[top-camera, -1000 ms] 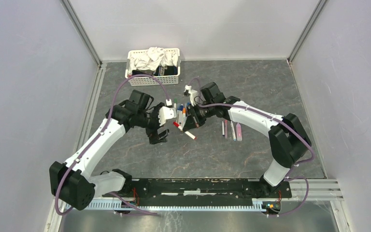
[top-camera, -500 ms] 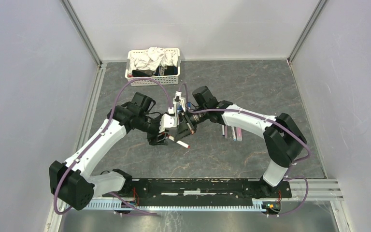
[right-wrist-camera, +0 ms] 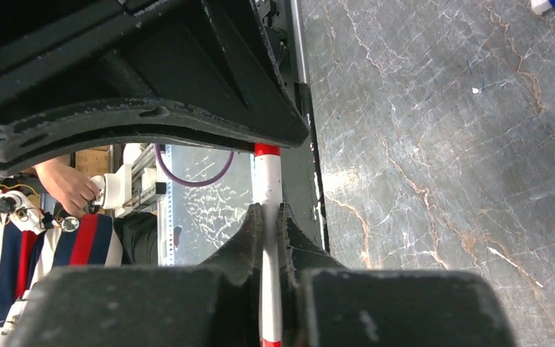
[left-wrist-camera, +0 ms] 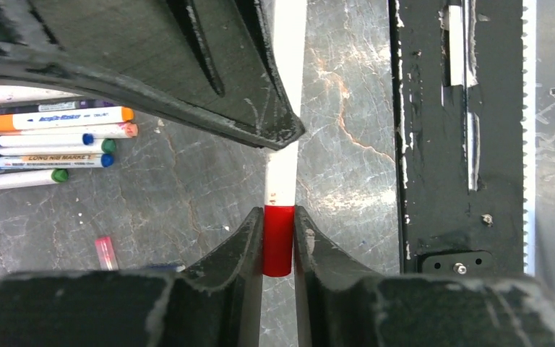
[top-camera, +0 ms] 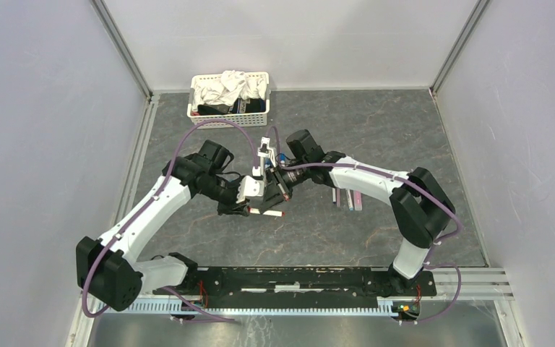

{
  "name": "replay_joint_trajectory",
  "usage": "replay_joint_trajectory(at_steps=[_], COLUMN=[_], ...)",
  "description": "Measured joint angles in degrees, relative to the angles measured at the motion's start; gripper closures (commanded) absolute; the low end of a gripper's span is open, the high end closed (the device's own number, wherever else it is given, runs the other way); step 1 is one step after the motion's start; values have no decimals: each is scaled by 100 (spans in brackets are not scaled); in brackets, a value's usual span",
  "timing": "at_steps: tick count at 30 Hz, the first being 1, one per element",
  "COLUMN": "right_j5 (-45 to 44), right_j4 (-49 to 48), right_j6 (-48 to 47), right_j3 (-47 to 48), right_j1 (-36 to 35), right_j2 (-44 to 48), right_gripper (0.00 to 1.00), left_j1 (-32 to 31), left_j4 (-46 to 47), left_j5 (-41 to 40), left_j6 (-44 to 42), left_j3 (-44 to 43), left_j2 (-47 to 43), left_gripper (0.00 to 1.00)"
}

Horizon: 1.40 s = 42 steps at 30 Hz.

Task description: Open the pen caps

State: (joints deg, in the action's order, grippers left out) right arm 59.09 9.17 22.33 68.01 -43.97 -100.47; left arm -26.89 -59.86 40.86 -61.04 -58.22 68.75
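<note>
While your two arms meet near the middle of the table (top-camera: 376, 144), they hold one pen between them. Your right gripper (right-wrist-camera: 268, 215) is squeezed tight on the white pen (right-wrist-camera: 267, 181), gripping its long white part. Your left gripper (left-wrist-camera: 278, 217) is pinched on the red cap (left-wrist-camera: 278, 246) at one end of that same pen. Both of its fingers (left-wrist-camera: 238, 253) touch the cap, one on each side. The cap sits on the pen, snug against the white part. From above, the pen's other end sticks out past your right gripper, and it is red too.

A bunch of other pens (left-wrist-camera: 50, 137) lies on the table to one side, with orange, blue and green ends. A small reddish cap (left-wrist-camera: 106, 253) lies loose on the table near that bunch. A few more pens (top-camera: 347, 196) lie in a row just beside your right arm. At the far edge of the table a white basket (top-camera: 220, 121) holds crumpled cloths (top-camera: 224, 87).
</note>
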Motion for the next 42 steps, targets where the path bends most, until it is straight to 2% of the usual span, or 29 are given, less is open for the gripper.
replay_joint_trajectory(at_steps=[1,2,3,7,15,23,29,36,42], right_j5=[0,17,20,20,20,-31,-299,-584,-1283], right_j4=[-39,-79,-122,-348,-573,-417,-308,732,1246], right_j6=[35,83,122,232,402,72,-417,-850,-1029], right_j3=[0,0,0,-2,-13,-20,-201,-684,-782], right_j1=[-2,-2,-7,-37,-181,-195,4,592,1054], right_j2=[-9,-20,-35,-138,-363,-343,-63,315,647], right_gripper=[63,55,50,46,59,93,100,100,100], left_j1=[0,-2,-4,-48,-57,-55,96,1200,1381], left_j4=[-31,-55,-57,-98,-118,-2,-39,-199,385], left_j5=[2,0,17,26,22,-238,-254,-914,-1084], left_j6=[-4,-13,-20,-33,-33,-72,-439,-916,-848], left_j3=[0,0,0,-11,-98,-111,-452,-1143,-957], left_j2=[2,2,2,33,52,210,588,1099,1357], left_gripper=[87,93,95,97,98,98,98,98,98])
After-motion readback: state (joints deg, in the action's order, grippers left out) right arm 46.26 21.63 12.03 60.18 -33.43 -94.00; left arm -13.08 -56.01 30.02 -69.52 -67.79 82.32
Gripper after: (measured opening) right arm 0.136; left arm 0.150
